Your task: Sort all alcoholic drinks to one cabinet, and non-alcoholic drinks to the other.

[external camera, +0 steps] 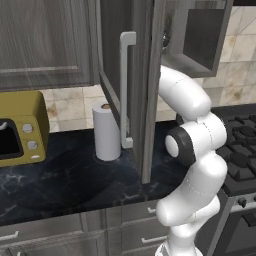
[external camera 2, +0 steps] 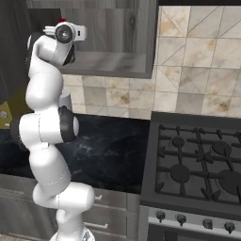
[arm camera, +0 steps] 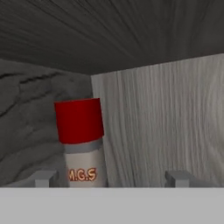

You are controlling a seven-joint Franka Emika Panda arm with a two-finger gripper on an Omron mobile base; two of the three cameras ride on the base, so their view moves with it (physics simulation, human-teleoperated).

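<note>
A stout clear-grey bottle (arm camera: 81, 127) with a red cap and "M.G.S" lettering stands upright inside the upper cabinet, close to the corner of its back and side walls. My gripper (arm camera: 110, 178) is open. Its two fingertips stand wide apart on either side of the bottle's lower body, and the bottle is nearer the left fingertip (arm camera: 43, 178), with a small gap between them. In the right base view my hand (external camera 2: 63, 33) is raised to the open cabinet's shelf (external camera 2: 113, 63). In the left base view the open cabinet door (external camera: 145, 90) hides the hand.
The open door with its long handle (external camera: 127, 90) hangs over the dark counter (external camera: 75, 180). A paper towel roll (external camera: 106, 131) stands by the wall, with a yellow oven (external camera: 20, 127) at the left. A gas stove (external camera 2: 197, 160) is to the right.
</note>
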